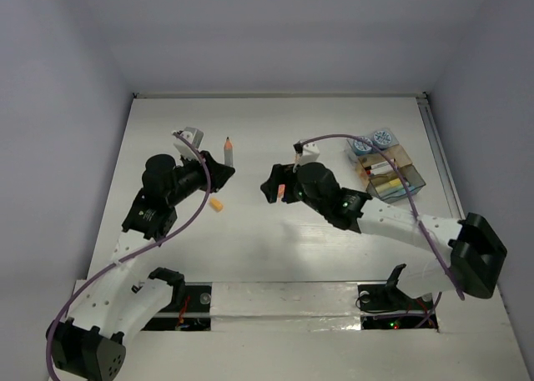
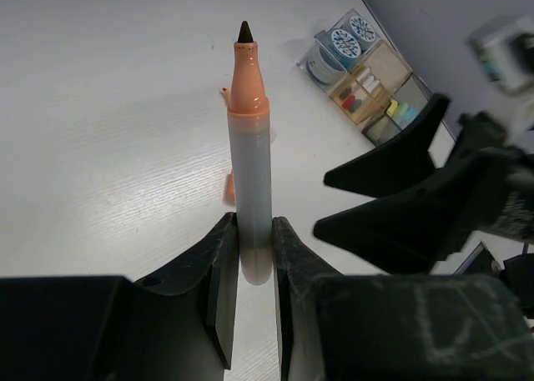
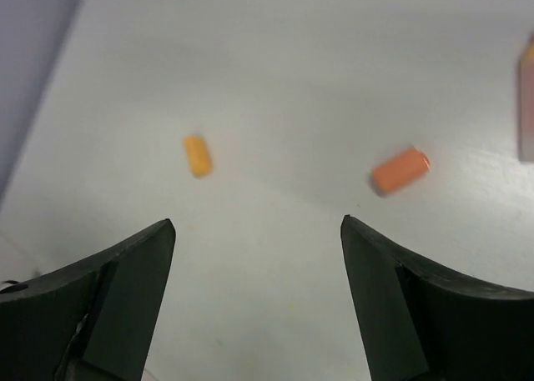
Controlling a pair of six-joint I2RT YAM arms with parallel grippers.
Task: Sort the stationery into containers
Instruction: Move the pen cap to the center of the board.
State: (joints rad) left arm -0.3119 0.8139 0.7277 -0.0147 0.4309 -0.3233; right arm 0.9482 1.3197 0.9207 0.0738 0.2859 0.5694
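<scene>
My left gripper point(image 1: 224, 169) point(image 2: 253, 224) is shut on a marker point(image 2: 250, 139) with a grey barrel, an orange neck and a dark tip, held off the table and pointing away; it also shows in the top view point(image 1: 227, 150). My right gripper point(image 1: 269, 189) point(image 3: 257, 223) is open and empty above the table. A short orange stick point(image 3: 400, 169) lies ahead of it to the right and a short yellow stick point(image 3: 198, 155) point(image 1: 217, 204) ahead to the left. The clear divided container point(image 1: 392, 174) point(image 2: 392, 64) at the right holds patterned rolls point(image 1: 372, 141) and coloured sticks.
The two grippers are close together at the table's middle; my right gripper's black fingers point(image 2: 392, 189) show in the left wrist view. A white wall edges the table at the back and sides. A small orange piece point(image 2: 229, 187) lies on the table behind the held marker.
</scene>
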